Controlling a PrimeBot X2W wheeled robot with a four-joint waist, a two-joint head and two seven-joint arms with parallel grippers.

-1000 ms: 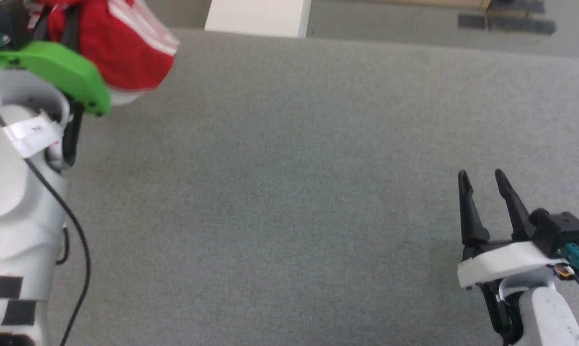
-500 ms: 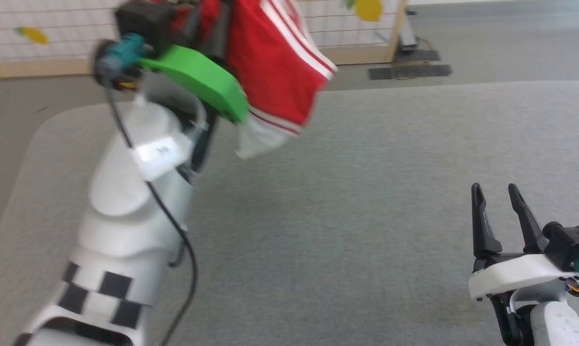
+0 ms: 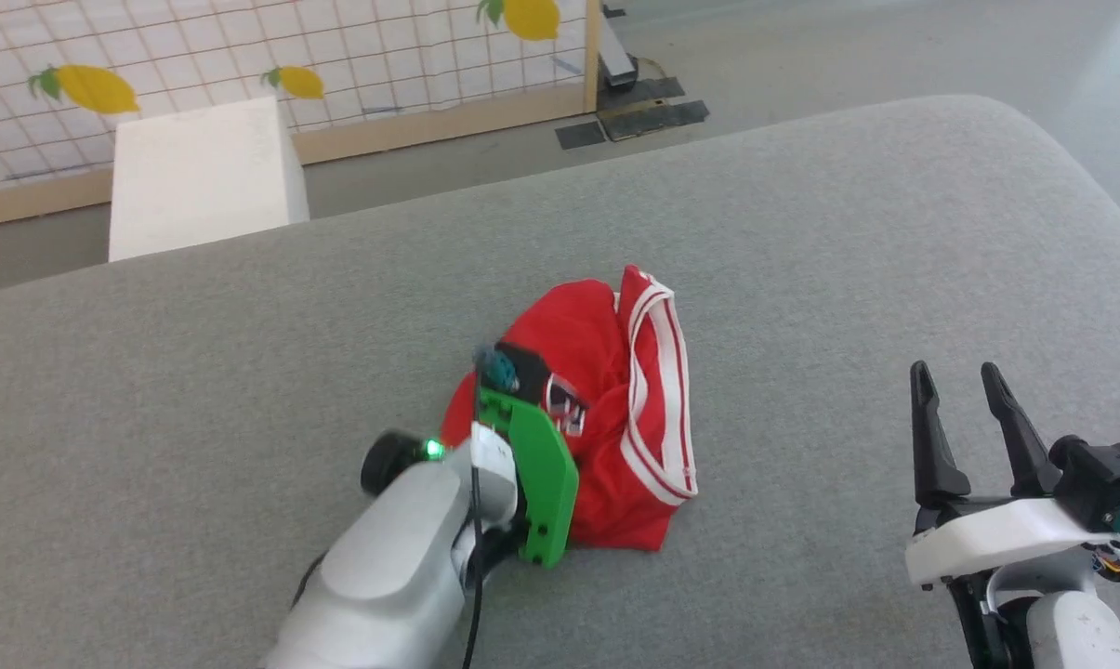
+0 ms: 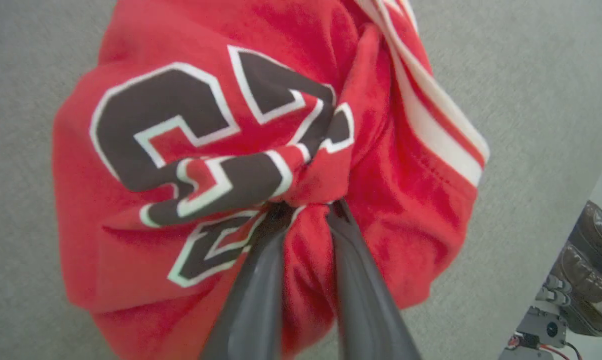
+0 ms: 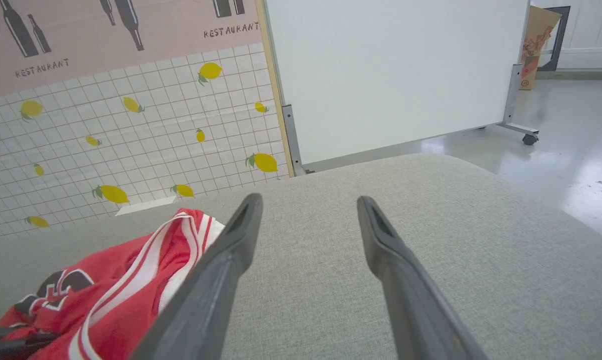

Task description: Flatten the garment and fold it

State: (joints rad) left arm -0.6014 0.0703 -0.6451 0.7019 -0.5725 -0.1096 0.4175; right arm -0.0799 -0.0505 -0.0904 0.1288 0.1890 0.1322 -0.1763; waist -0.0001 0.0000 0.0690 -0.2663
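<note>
The garment (image 3: pixel 634 409) lies in a crumpled red heap near the middle of the grey fabric-covered counter (image 3: pixel 801 232). Its red-and-white striped trim loops along the side toward the robot's right, and black white-outlined numbers are bunched on top. The left gripper (image 4: pixel 305 206) reaches down onto the heap. In the left wrist view its two dark fingers (image 4: pixel 261 280) are pinched on a fold of red cloth just beneath the numbers, with a ridge of fabric squeezed between them. In the head view a green plate (image 3: pixel 541 483) on the wrist hides those fingers. The right gripper (image 3: pixel 955 372) hovers well apart from the garment at the lower right, its fingers spread wide with nothing between them, pointing out over bare counter. The right wrist view shows the garment off to its left side. Beyond the far edge of the counter stand a white box (image 3: pixel 202 177) and a tiled panel (image 3: pixel 336 56) printed with yellow lemons, and the right wrist view shows a plain white partition (image 5: pixel 390 65) on castors beside that panel
</note>
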